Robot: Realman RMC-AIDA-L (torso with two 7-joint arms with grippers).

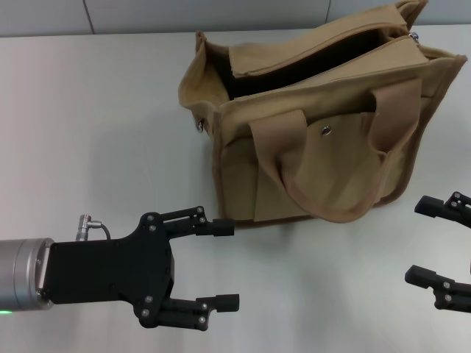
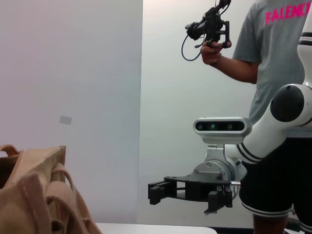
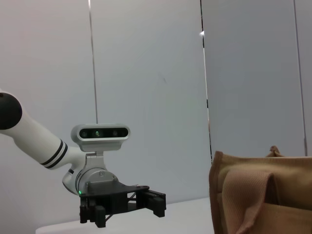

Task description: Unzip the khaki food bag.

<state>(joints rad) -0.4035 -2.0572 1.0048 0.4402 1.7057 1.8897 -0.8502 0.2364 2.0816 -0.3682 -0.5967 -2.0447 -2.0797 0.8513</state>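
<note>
— On the desk (image 1: 88, 110), toward its far side, stands the khaki food bag (image 1: 324, 147), upright, front pocket turned toward the robot. Biggest thing up there by a long way.

— And its top? It looks open to me.

— It does gape. From the head camera you can see dark interior between the two zipper edges, and a silver zipper pull (image 1: 414, 34) sits at the bag's far right end. So I'd judge the unzipping done, or very nearly; I can't tell whether a last bit of track is shut at that end.

— Then what are the arms up to?

— Neither touches the bag. The left pincer (image 1: 227, 265) hangs low in front of the bag, off its front left corner, fingers spread wide and holding nothing. The right pincer (image 1: 421, 240) is off the bag's front right corner, also spread wide and empty, partly cut by the picture's edge.

— So what's next, in your view?

— If any zip remains, the left pincer would have to steady the bag while the right goes up to that small pull and closes on it; the tab is tiny and easy to miss. Otherwise, simply back away.

— And the snap (image 1: 325, 131)?

— On the pocket, fastened as far as I can see. Nothing to do with it.
</note>
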